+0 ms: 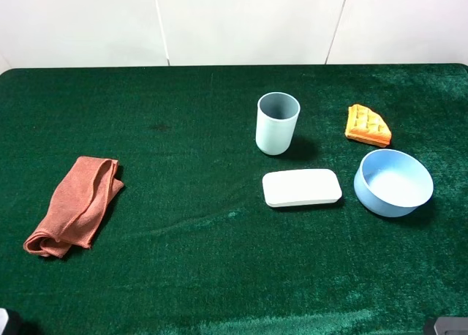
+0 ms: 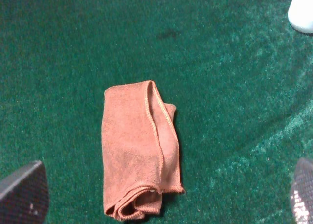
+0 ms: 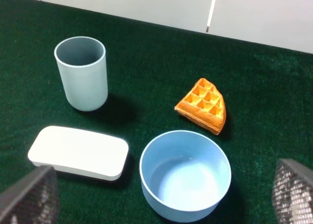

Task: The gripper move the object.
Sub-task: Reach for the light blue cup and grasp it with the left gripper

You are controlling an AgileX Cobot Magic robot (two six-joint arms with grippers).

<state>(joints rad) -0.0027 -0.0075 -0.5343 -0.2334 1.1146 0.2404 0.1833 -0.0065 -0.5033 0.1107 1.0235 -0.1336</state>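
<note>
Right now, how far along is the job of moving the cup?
Done: nothing yet. The cup stands upright near the block, untouched. In hand: nothing; the right hand and the left hand are both open and empty, away from the cup. Left: reach, grip the cup, move it.

We log the cup (image 1: pixel 277 124) behind the block (image 1: pixel 301 187), bowl (image 1: pixel 380 203) right of block, waffle (image 1: pixel 368 125) behind bowl, cloth (image 1: pixel 73 205) far left.
</note>
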